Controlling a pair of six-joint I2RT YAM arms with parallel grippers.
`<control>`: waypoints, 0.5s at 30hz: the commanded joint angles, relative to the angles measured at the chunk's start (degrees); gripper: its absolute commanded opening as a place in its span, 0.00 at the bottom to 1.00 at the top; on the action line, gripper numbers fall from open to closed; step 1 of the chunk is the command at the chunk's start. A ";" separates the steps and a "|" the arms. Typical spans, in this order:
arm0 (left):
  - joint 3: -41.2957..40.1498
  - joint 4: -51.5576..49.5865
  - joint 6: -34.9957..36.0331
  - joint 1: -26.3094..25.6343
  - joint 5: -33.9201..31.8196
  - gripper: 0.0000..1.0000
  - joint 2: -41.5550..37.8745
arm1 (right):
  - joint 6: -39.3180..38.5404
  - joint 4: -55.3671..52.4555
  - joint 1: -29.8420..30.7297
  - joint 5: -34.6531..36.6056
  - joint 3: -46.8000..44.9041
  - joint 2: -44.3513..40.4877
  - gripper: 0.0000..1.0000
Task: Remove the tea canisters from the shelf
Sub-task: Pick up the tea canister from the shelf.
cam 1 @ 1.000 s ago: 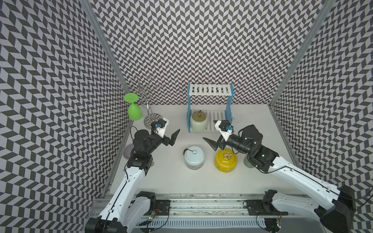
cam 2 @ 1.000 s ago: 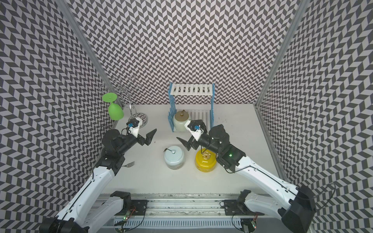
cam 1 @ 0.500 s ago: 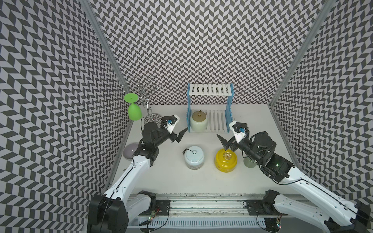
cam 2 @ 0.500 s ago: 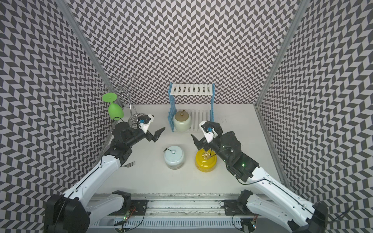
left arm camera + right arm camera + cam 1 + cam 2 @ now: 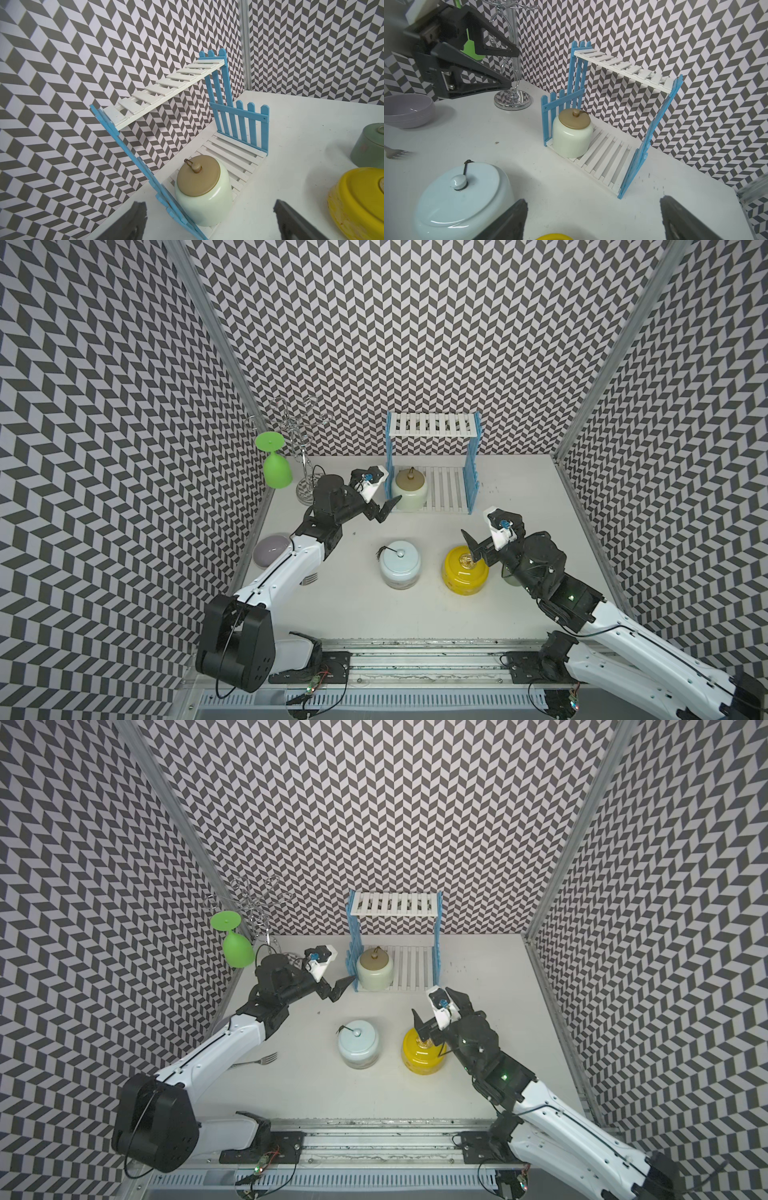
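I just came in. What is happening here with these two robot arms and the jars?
Two robot arms are emptying the shelf of tea canisters. Only the cream canister is on it, on the lower board. The pale blue canister, yellow canister and sage green canister stand on the table. The left gripper, open and empty, points at the cream canister. The right gripper hangs open above the yellow canister, holding nothing.
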 commanded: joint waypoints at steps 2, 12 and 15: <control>4.30 -2.17 0.46 -2.06 -2.90 1.00 3.60 | -1.35 5.85 -0.25 3.30 -2.48 -3.89 1.00; 10.32 -3.17 -2.86 -5.06 -10.22 0.98 12.40 | -4.84 12.17 -0.25 10.12 -8.15 -10.68 1.00; 13.16 -4.33 -3.49 -5.94 -12.45 0.98 15.60 | -5.52 13.64 -0.25 12.32 -9.05 -11.98 0.99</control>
